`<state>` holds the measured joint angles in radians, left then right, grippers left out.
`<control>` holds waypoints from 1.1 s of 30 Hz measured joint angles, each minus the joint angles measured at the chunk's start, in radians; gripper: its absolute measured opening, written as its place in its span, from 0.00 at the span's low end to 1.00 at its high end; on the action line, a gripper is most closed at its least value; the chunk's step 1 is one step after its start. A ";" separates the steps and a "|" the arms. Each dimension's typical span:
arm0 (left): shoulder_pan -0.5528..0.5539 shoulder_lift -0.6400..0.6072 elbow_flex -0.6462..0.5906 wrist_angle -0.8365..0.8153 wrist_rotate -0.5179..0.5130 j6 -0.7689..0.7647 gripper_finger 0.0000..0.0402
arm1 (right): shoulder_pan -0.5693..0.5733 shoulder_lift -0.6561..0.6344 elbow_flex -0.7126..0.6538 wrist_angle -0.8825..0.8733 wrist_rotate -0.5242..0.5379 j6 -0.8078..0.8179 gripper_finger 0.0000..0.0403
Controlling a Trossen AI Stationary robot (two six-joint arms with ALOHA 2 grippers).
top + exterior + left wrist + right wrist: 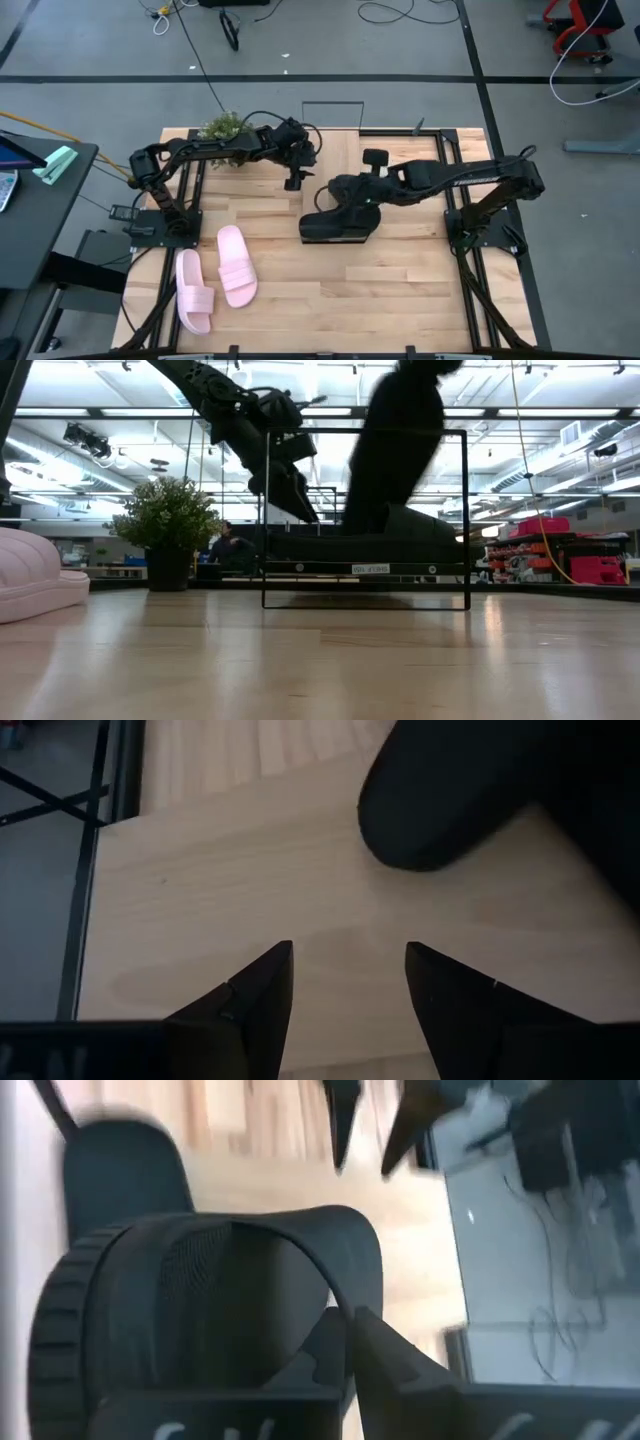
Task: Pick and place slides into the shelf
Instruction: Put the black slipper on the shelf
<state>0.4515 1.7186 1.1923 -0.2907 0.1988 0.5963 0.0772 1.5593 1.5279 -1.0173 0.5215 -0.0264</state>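
Note:
The shelf is a light-wood board in a thin black wire frame at the middle of the table. My right gripper is shut on a black slide over the board. A second black slide lies on the board under it; its rounded end also shows in the left wrist view. My left gripper is open and empty, pointing down above bare board beside that slide. Two pale pink slides lie sole-down on the table at the near left. My right gripper holds the black slide by its wide strap, at the strap's edge. One finger reaches under the strap, above the footbed; the other shows outside the strap. The slide hangs steeply, one end down. I cannot tell whether it rests on the board.
A potted plant stands at the table's far left, close behind my left arm. The shelf's wire frame rises above the board at its ends. Bare wooden table lies at the near right.

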 joint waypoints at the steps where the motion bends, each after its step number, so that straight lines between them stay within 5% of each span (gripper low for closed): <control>1: 0.001 -0.010 0.000 0.001 0.001 -0.008 0.50 | 0.000 0.000 0.034 -0.003 0.004 -0.023 0.02; 11: 0.039 -0.176 0.000 -0.072 0.026 -0.086 0.49 | -0.029 -0.007 0.376 -0.118 -0.049 -0.222 0.02; 17: 0.071 -0.320 0.000 -0.089 0.156 -0.132 0.50 | -0.058 -0.028 0.503 -0.136 -0.088 -0.221 0.02; 33: 0.007 -0.559 0.001 0.274 0.191 -0.295 0.56 | -0.082 -0.176 0.530 0.126 -0.271 -0.213 0.02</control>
<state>0.4590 1.1592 1.1928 -0.0171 0.3895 0.3017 -0.0044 1.3835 2.0579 -0.8911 0.2505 -0.2394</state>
